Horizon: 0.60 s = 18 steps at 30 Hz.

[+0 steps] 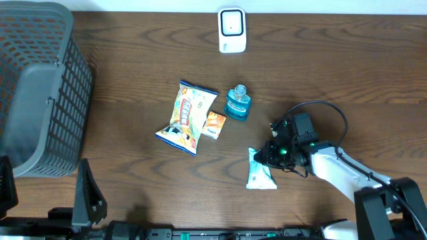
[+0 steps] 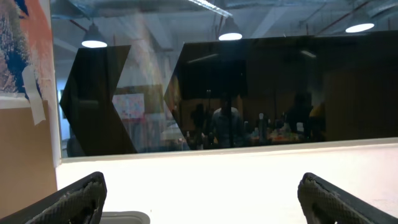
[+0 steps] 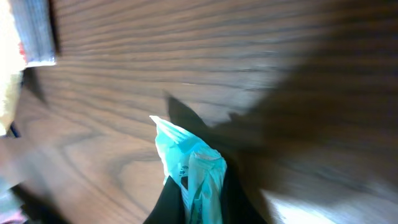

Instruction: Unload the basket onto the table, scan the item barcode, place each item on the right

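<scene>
Your right gripper [image 1: 265, 157] is closed on the teal packet [image 1: 261, 177]; lift slowly, barcode toward the scanner [image 1: 231, 30]. Left gripper [image 2: 200, 198] stands open.

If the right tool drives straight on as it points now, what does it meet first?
The right tool is shut on the teal-and-white plastic packet; past it, only brown wooden table shows. The yellow-and-blue snack bag seems to lie off to one side, depth unclear.
</scene>
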Each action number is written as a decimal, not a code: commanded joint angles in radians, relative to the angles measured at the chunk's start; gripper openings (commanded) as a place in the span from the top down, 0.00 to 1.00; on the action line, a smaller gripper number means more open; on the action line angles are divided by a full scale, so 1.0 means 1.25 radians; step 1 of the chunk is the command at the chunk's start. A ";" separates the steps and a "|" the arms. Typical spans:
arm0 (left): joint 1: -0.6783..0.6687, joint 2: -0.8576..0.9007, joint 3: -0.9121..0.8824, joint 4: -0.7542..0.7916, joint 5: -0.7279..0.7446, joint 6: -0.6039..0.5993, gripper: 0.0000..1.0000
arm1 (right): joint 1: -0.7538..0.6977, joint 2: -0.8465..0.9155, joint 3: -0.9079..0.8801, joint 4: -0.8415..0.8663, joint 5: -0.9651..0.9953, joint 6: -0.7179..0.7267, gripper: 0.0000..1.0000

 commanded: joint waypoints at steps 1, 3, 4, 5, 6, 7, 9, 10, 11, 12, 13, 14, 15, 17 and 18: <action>0.004 -0.008 -0.004 0.002 0.008 -0.007 0.02 | 0.009 0.070 -0.057 -0.012 0.063 -0.005 0.99; 0.004 -0.008 -0.004 0.002 0.008 -0.007 0.02 | 0.007 0.063 -0.057 0.016 0.026 -0.020 0.99; 0.004 -0.008 -0.004 0.002 0.008 -0.007 0.02 | 0.006 0.059 -0.056 0.033 0.009 -0.022 0.99; 0.004 -0.008 -0.004 0.002 0.008 -0.007 0.02 | 0.002 0.051 -0.056 0.048 -0.011 -0.022 0.99; 0.004 -0.008 -0.004 0.002 0.008 -0.007 0.02 | -0.002 0.042 -0.056 0.064 -0.030 -0.022 0.99; 0.004 -0.008 -0.004 0.002 0.008 -0.007 0.02 | -0.009 0.027 -0.056 0.078 -0.049 -0.021 0.99; 0.004 -0.008 -0.004 0.002 0.008 -0.007 0.02 | -0.026 -0.009 -0.056 0.099 -0.080 -0.010 0.99; 0.004 -0.008 -0.004 0.003 0.008 -0.007 0.02 | -0.038 -0.036 -0.056 0.104 -0.090 0.008 0.98; 0.004 -0.008 -0.004 0.006 0.008 -0.007 0.02 | -0.049 -0.060 -0.056 0.104 -0.090 0.028 0.99; 0.004 -0.008 -0.004 0.015 0.008 -0.007 0.02 | -0.061 -0.088 -0.056 0.103 -0.090 0.053 0.99; 0.004 -0.008 -0.004 0.038 0.008 -0.007 0.02 | -0.080 -0.132 -0.056 0.103 -0.090 0.089 0.99; 0.004 -0.008 -0.004 0.051 0.008 -0.007 0.02 | -0.088 -0.152 -0.056 0.103 -0.090 0.107 0.99; 0.003 -0.008 -0.004 0.072 0.008 -0.007 0.02 | -0.099 -0.186 -0.056 0.099 -0.090 0.141 0.99; 0.003 -0.008 -0.004 0.107 0.008 -0.007 0.02 | -0.113 -0.254 -0.056 0.093 -0.091 0.197 0.99; 0.003 -0.008 -0.002 0.115 0.008 -0.007 0.02 | -0.115 -0.288 -0.056 0.089 -0.091 0.223 0.99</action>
